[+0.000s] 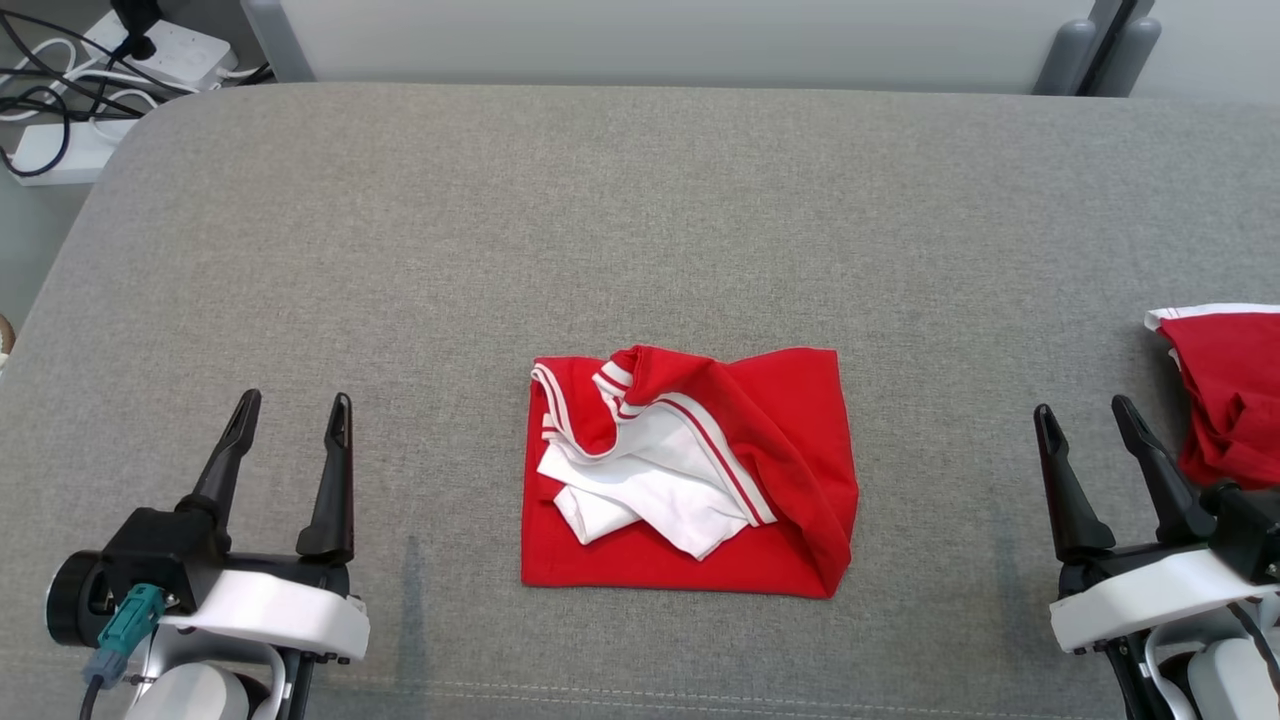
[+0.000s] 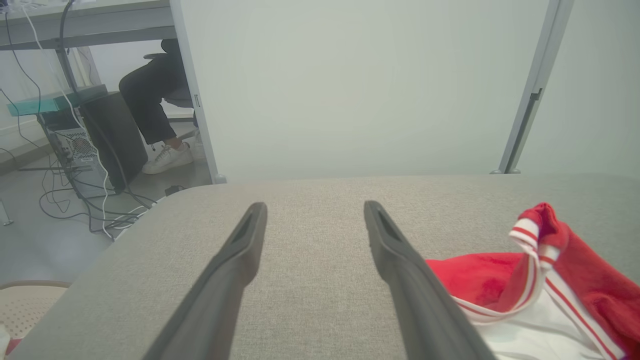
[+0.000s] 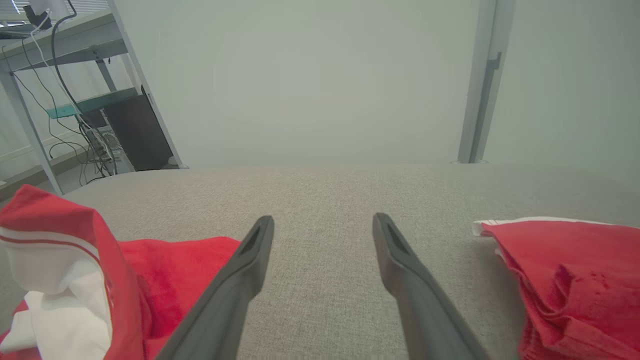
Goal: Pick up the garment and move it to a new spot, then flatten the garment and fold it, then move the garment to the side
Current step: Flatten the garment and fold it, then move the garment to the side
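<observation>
While left pincer (image 1: 296, 397) and right pincer (image 1: 1083, 405) gape empty, the red garment (image 1: 790, 430) (white-striped trim) lies roughly folded.

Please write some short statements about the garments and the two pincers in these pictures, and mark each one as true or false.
1. The red and white garment lies near the middle of the grey surface. True.
2. The left pincer is shut on this garment. False: it is open, empty and apart from the garment.
3. A second red garment lies at the edge of the head view, beside the right pincer. True.
4. The right pincer holds that second garment. False: it is open, with nothing between its fingers.
5. The middle garment is spread out flat in one layer. False: white and striped parts lie bunched on top of the red cloth.
</observation>
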Controlling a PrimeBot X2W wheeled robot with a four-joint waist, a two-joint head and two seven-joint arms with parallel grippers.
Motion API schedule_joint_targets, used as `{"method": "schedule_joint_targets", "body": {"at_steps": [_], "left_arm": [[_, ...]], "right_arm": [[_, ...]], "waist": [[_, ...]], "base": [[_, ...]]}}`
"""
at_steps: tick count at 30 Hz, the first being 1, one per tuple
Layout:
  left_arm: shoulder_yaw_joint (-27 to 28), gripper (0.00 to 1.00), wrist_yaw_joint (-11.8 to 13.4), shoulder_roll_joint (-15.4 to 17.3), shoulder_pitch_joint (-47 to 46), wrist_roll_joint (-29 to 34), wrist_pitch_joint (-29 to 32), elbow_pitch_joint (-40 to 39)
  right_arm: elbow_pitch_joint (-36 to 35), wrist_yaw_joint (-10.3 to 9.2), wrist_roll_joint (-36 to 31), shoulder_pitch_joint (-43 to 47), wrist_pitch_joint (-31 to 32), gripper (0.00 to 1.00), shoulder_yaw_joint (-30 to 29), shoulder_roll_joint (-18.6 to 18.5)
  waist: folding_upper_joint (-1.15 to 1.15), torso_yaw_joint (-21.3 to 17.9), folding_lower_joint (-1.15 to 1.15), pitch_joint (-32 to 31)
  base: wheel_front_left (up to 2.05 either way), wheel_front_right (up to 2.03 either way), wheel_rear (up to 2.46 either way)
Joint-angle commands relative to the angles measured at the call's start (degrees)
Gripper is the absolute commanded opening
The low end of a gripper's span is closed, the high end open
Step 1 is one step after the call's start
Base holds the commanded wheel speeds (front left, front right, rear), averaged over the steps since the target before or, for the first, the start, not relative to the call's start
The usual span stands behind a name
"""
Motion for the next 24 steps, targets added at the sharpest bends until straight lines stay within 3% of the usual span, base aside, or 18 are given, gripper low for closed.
{"method": "schedule_joint_targets", "body": {"at_steps": [1, 8, 18, 24], "left_arm": [[2.7, 1.0, 0.4, 2.1, -1.0, 0.2, -0.5, -1.5], [2.0, 1.0, 0.6, 2.0, -1.4, 0.5, 0.0, -2.5], [1.1, 1.0, 0.4, 0.3, -2.0, 0.4, -0.1, -1.8], [1.6, 1.0, 0.4, -0.1, -1.5, 0.4, -0.3, -1.4]], "right_arm": [[-1.0, 0.09, -0.1, -0.5, -0.8, 1.0, 0.7, -0.4], [4.2, 0.09, 4.5, -3.5, 0.2, 1.0, 3.4, 0.1], [17.5, 0.09, 18.1, -12.8, 8.5, 1.0, 15.3, -1.0], [21.4, 0.09, 24.2, -15.4, 12.9, 1.0, 21.0, -1.7]], "waist": [[0.0, -0.1, 0.0, -0.2], [0.0, 1.1, 0.0, 0.2], [0.0, 5.2, 0.0, 1.4], [0.0, 6.2, 0.0, 1.7]], "base": [[0.0, 0.0, 0.0], [0.0, 0.0, 0.0], [0.0, 0.0, 0.0], [0.0, 0.0, 0.0]]}}
